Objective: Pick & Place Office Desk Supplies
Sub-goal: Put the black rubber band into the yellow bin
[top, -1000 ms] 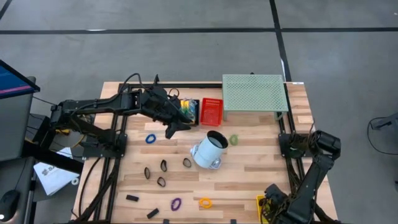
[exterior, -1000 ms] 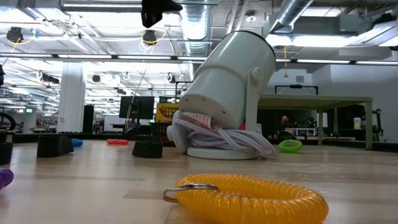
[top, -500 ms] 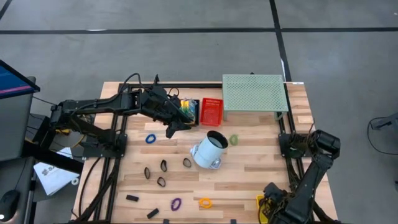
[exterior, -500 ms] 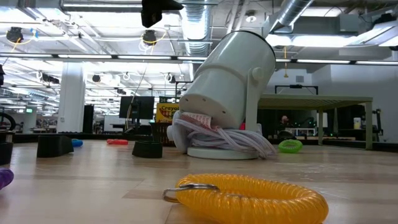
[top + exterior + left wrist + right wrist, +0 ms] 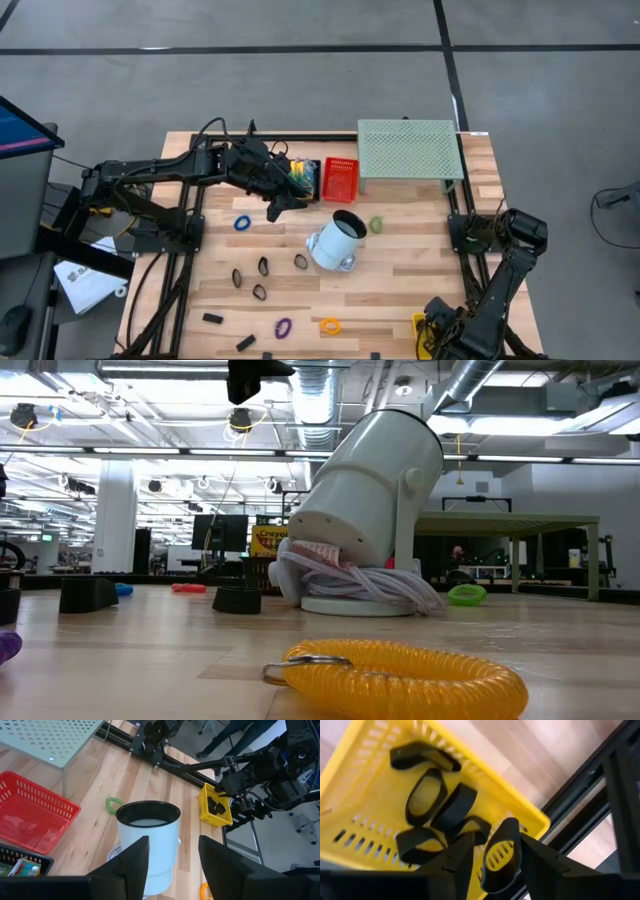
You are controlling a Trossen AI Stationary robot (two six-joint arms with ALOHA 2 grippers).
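Observation:
My left gripper (image 5: 279,207) hangs open and empty above the table, just near of a black basket (image 5: 302,178) that holds yellow-green crayon boxes. In its wrist view (image 5: 173,842) it looks onto a white cup-shaped holder (image 5: 148,845). Rubber-band rings lie loose on the wood: blue (image 5: 242,223), green (image 5: 376,225), purple (image 5: 283,327), an orange coil (image 5: 330,325) and several black ones (image 5: 262,266). Black clips (image 5: 211,319) lie near the front edge. My right gripper (image 5: 495,857) is open low over a yellow basket (image 5: 365,820) of black bands at the front right. My right gripper has a black band loop (image 5: 501,851) standing between its open fingers over the yellow basket. I cannot tell whether either finger touches it.
A red basket (image 5: 340,178) stands beside the black one, and a green perforated stand (image 5: 410,150) is at the far right. The white holder (image 5: 338,240) sits tilted on its base at mid-table. The low view shows the orange coil (image 5: 400,675) close up.

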